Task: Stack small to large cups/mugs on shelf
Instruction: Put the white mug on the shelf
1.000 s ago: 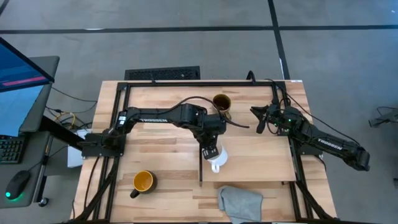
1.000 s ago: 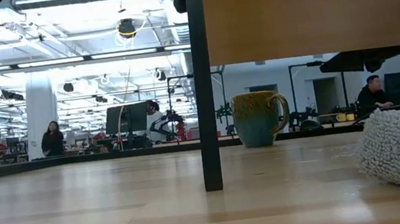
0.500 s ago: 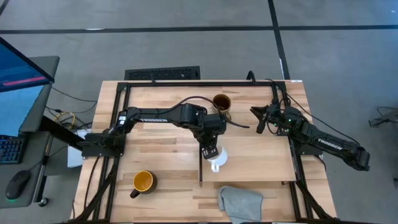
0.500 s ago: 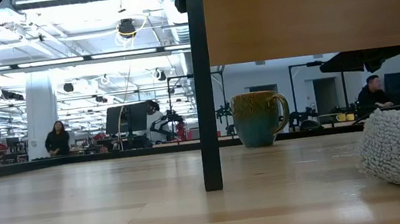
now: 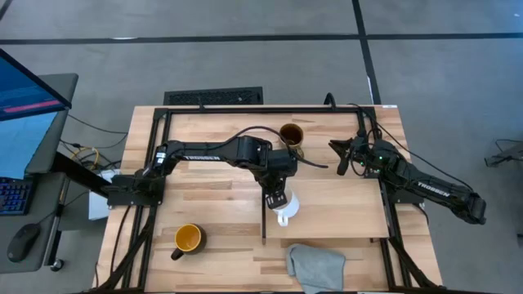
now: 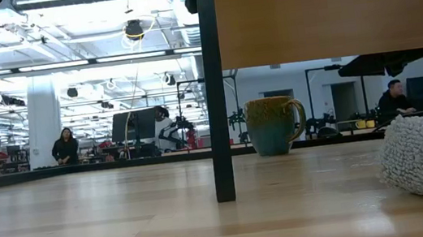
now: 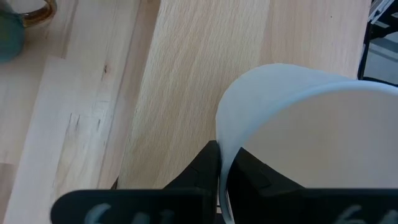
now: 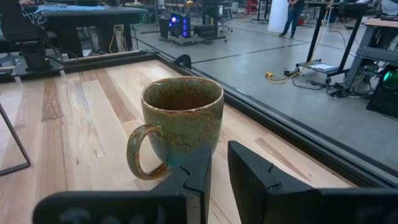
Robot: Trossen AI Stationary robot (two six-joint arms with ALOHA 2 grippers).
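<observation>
While the left gripper [image 5: 279, 198] pinched the white mug [image 5: 285, 210] by its rim on the shelf [image 5: 343, 208], the right gripper [image 5: 341, 155], jaws slightly apart, waited beside the olive-brown mug [image 5: 291, 135].

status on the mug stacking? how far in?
Early. In hand: the left gripper is shut on the rim of the small white mug, holding it at the light-wood shelf; whether it rests on the board can't be told. Nothing is nested yet. Left: the black mug sits on the table's near-left, the olive-brown mug at the far side. The right gripper waits beside the olive-brown one.
</observation>
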